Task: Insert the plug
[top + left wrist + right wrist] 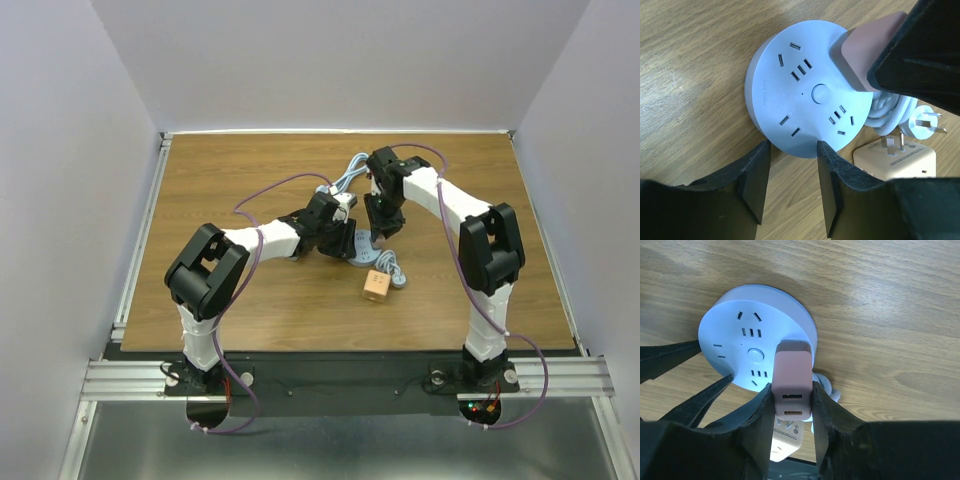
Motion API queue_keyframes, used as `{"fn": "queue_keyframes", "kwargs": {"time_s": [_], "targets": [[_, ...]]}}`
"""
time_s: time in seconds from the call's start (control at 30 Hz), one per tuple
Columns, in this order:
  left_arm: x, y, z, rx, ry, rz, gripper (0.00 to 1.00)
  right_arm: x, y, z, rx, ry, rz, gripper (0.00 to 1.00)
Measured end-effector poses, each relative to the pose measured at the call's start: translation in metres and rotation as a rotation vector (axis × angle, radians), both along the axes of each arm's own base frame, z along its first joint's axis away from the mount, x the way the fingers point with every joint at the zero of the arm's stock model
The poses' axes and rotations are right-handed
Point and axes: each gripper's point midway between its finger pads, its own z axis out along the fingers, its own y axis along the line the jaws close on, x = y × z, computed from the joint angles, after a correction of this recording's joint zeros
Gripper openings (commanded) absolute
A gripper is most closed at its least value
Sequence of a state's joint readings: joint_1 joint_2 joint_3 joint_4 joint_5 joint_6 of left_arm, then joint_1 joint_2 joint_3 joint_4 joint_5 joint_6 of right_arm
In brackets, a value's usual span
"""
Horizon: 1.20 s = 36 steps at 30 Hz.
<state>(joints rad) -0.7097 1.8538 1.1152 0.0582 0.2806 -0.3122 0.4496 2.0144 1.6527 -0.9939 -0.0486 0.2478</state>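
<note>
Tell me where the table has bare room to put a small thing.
Bare wood: along the left side of the table, beside the left arm, and between the beige charger and the front edge. Crowded: the centre, around the power strip and white cable.

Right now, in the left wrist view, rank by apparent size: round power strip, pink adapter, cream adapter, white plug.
1. round power strip
2. pink adapter and cream adapter: alike, pink partly hidden
3. white plug

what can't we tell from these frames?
- pink charger prongs: hidden beneath its body in both wrist views; seated or not, unclear.
- power strip: top view, partly covered by left gripper and right gripper.
- cream adapter: right wrist view, cut off behind the right gripper's fingers.
</note>
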Motion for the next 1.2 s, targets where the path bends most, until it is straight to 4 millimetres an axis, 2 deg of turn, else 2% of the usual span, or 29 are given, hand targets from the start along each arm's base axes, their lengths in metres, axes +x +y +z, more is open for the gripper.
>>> {"fn": "queue_keyframes", "kwargs": {"time_s": [0.33,0.67,0.7,0.77,0.8,0.87,0.9,0.93,1.0,1.1,1.2], "targets": [[0.000,0.000,0.000,0.002,0.005,0.003,0.49,-0.002,0.005,-0.003,-0.129,-0.140,-0.022,0.01],[0.000,0.001,0.000,0.003,0.004,0.005,0.49,-0.002,0.006,-0.008,-0.114,-0.233,-0.055,0.02],[0.000,0.001,0.000,0.004,0.004,0.005,0.49,-0.002,0.007,-0.007,-0.111,-0.236,-0.055,0.18],[0.000,0.001,0.000,0.005,0.003,0.006,0.49,-0.001,0.007,-0.007,-0.107,-0.241,-0.056,0.35],[0.001,0.001,0.000,0.006,0.003,0.007,0.49,0.000,0.008,-0.005,-0.104,-0.245,-0.056,0.51],[0.001,0.001,0.000,0.008,0.000,0.009,0.49,0.001,0.009,0.000,-0.095,-0.251,-0.055,0.61],[0.001,0.001,0.000,0.011,-0.003,0.011,0.49,-0.001,0.008,-0.005,-0.104,-0.237,-0.054,0.68],[0.002,0.002,0.000,0.012,-0.004,0.013,0.49,-0.005,0.008,-0.017,-0.116,-0.202,-0.053,0.70],[0.004,0.002,0.000,0.018,-0.013,0.018,0.49,-0.002,0.008,-0.014,-0.120,-0.205,-0.044,0.75],[0.006,0.004,0.000,0.030,-0.020,0.026,0.49,0.002,0.006,-0.006,-0.135,-0.214,-0.040,0.80],[0.011,0.005,0.003,0.041,-0.043,0.041,0.49,0.011,0.007,0.010,-0.142,-0.243,-0.028,0.83]]}}
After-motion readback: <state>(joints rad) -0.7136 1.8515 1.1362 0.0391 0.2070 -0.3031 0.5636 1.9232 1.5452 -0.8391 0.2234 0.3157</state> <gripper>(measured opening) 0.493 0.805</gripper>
